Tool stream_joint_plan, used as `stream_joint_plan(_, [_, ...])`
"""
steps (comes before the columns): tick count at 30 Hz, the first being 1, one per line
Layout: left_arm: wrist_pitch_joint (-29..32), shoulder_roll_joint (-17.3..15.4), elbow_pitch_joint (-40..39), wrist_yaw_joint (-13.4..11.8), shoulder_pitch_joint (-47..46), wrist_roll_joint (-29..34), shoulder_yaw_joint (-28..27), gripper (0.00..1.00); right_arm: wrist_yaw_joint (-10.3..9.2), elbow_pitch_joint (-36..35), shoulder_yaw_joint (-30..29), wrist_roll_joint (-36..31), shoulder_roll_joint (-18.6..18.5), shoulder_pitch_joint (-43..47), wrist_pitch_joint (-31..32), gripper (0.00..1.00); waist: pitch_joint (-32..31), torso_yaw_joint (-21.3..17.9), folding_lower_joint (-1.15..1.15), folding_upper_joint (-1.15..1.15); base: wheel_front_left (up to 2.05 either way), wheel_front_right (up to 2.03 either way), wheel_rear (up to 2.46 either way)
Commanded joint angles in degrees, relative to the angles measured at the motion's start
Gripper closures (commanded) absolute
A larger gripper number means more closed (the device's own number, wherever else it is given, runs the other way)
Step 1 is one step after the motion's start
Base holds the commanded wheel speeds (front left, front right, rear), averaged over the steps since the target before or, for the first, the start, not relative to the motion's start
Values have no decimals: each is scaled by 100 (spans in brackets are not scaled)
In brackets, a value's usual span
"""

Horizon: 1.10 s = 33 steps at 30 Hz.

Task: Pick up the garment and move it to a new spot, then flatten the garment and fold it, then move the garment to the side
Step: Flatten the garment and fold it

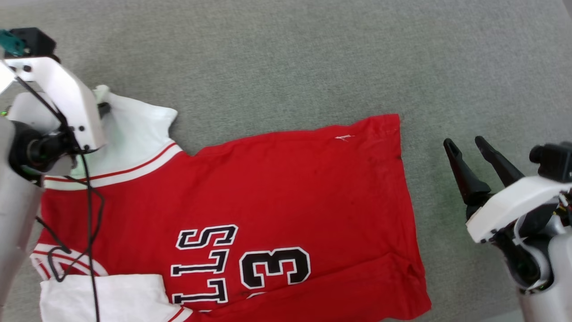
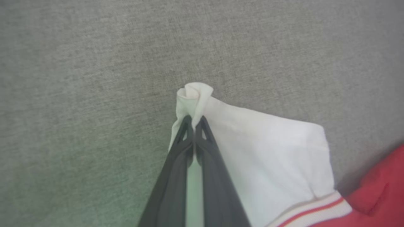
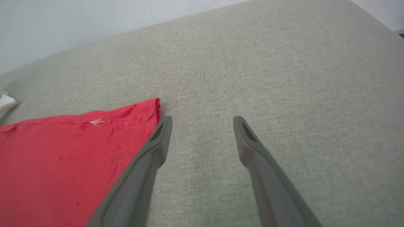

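The garment (image 1: 277, 188), a red jersey with white sleeves, black lettering and a number 3, lies partly folded on the grey fabric surface with its hem toward the right. In the left wrist view my left gripper (image 2: 194, 119) is shut on the bunched tip of the far white sleeve (image 2: 268, 151). In the head view that sleeve (image 1: 134, 129) sits at the upper left, partly behind my left arm. My right gripper (image 1: 464, 145) stands open over bare surface just right of the hem. Its left finger sits beside the garment's red hem corner (image 3: 148, 110).
Grey fabric surface (image 1: 286, 58) stretches beyond and to the right of the garment. A pale wall (image 3: 79, 25) rises past its far edge. A black cable (image 1: 89, 214) from my left arm hangs over the collar end.
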<state>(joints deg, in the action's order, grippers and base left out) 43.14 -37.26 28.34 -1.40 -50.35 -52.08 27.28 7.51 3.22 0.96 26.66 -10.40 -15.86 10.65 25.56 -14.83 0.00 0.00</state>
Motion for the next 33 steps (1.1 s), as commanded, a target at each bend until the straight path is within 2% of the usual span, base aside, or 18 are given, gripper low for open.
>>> stream_joint_plan(1, [-59, 109, 21, 53, 1, 27, 50, 100, -5, 117, 56, 139, -150, -185, 299, 0, -116, 116, 0, 0, 0, 0, 0])
stream_joint_plan(5, [-295, 266, -127, 100, -113, 119, 102, 100, -5, 440, 292, 557, -631, -607, 1395, 0, -259, 399, 0, 0, 0, 0, 0])
stream_joint_plan(9, [-506, 424, -332, 157, -189, 214, 178, 100, -5, 619, 536, 809, -935, -1018, 2176, 0, -288, 726, 0, 0, 0, 0, 0])
stream_joint_plan(16, [-719, 599, -631, 230, -291, 352, 323, 100, -5, 1130, 1079, 916, -1201, -1638, 2856, 0, -155, 1168, 0, 0, 0, 0, 0])
stream_joint_plan(23, [-871, 633, -758, 275, -142, 342, 351, 100, -5, 2071, 1633, 1138, -1212, -1690, 3478, 0, -92, 1356, 0, 0, 0, 0, 0])
stream_joint_plan(24, [-902, 635, -754, 284, -110, 331, 352, 100, -5, 2191, 1709, 1186, -1197, -1655, 3579, 53, -103, 1373, 0, 0, 0, 0, 0])
stream_joint_plan(26, [-947, 641, -743, 277, -43, 299, 333, 100, -3, 2314, 1800, 1284, -1177, -1631, 3677, 100, -128, 1397, 0, 0, 0, 0, 0])
stream_joint_plan(33, [-1330, 541, -798, 255, 342, 215, 199, 100, -4, 1790, 1506, 1342, -1474, -1914, 3101, 100, -552, 1464, 0, 0, 0, 0, 0])
